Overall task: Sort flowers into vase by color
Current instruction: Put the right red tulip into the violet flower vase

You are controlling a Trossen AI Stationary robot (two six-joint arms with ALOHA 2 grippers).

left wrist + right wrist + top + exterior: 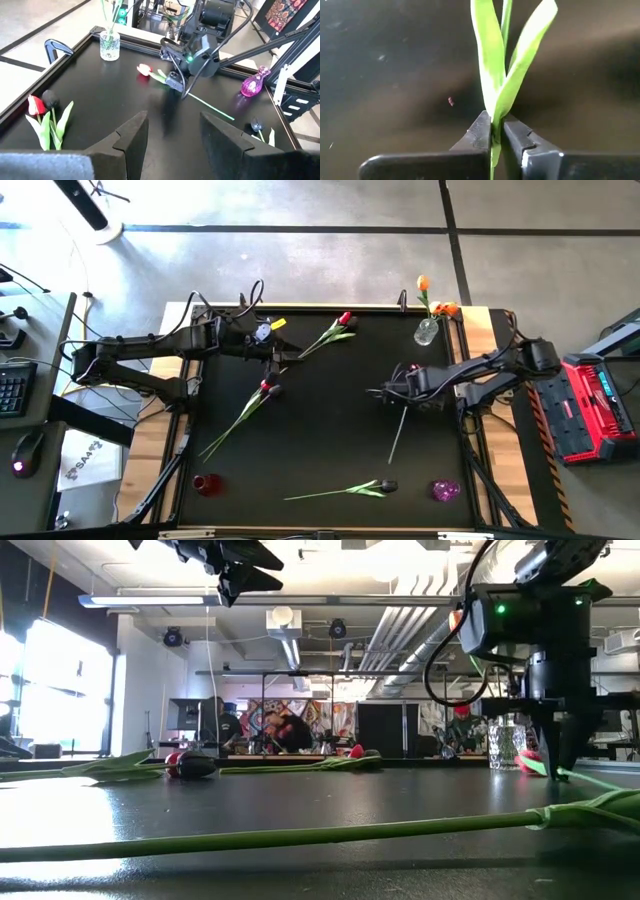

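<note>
A red-pink tulip [144,70] lies on the black table [320,440], its thin stem [397,438] running toward the near edge. My right gripper [396,393] stands over it, pointing down, shut on it where the leaves begin. My left gripper [175,137] hangs open above the table's left half, holding nothing. Other flowers lie flat on the table: a red one [338,330] at the far middle, a red and dark pair [266,389] at the left, a dark one [385,486] near the front. A clear vase [427,331] at the far right holds orange flowers. My right gripper pinches the tulip's stem between its two fingers, right at the base of the leaves [496,120]. The fingers come from above, pointing down, and lie across the stem. The flower lies on the table, its two green leaves spreading out beyond the fingertips.
A small red vase [207,484] stands at the near left and a purple vase [446,490] at the near right. A raised rim runs around the table. Bare black surface lies in the middle between the arms.
</note>
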